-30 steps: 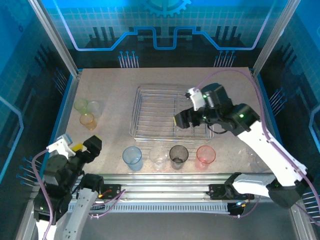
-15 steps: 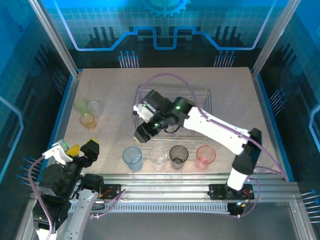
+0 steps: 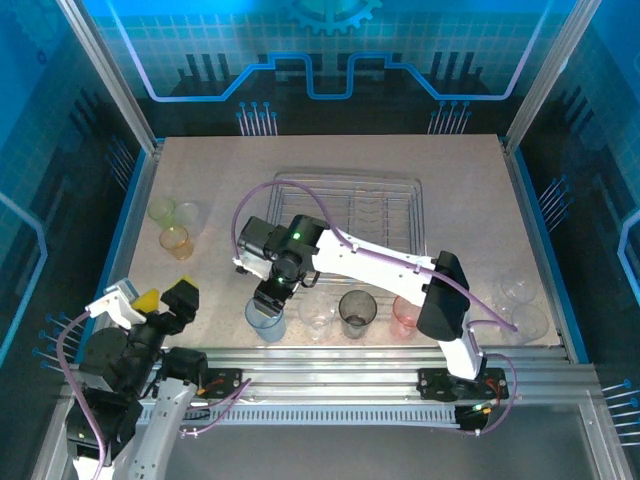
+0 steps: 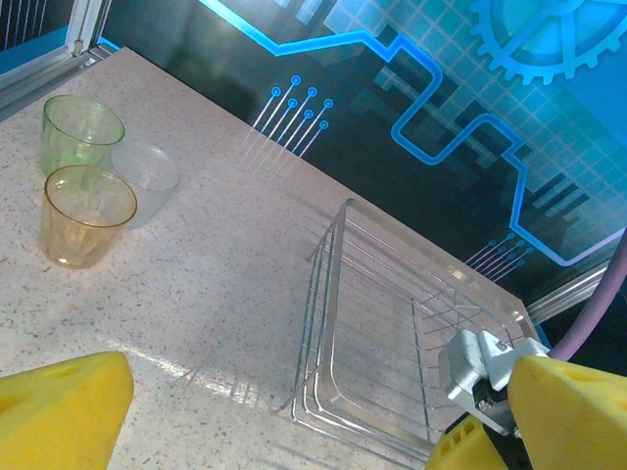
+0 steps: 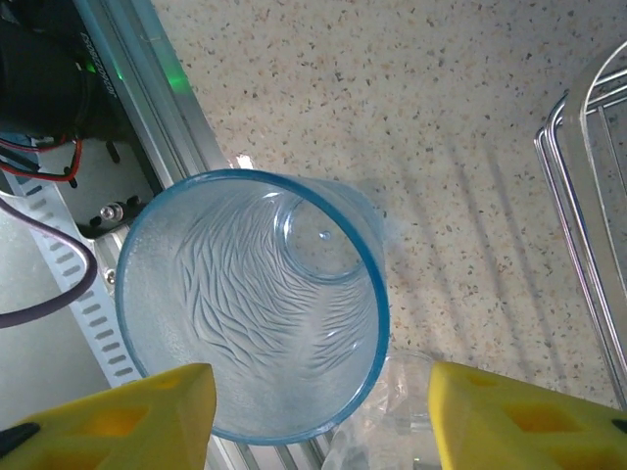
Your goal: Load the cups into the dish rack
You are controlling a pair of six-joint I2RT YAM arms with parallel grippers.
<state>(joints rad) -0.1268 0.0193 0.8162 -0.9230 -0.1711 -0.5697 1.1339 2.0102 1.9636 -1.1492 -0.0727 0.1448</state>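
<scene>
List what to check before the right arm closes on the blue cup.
1. Right claw open: ok, its yellow fingers are spread wide.
2. Blue cup upright and empty: ok, the wrist view looks straight into it.
3. Cup centred between the fingers: not ok, it sits closer to one finger, and its rim overlaps that finger in the wrist view.
4. Clear cup out of the way: not ok, it stands right beside the blue cup, within the claw's span.
5. Dish rack ready: ok, there is no cup inside it.
6. Left claw clear of the path: ok, it is open and at the near left corner.
</scene>
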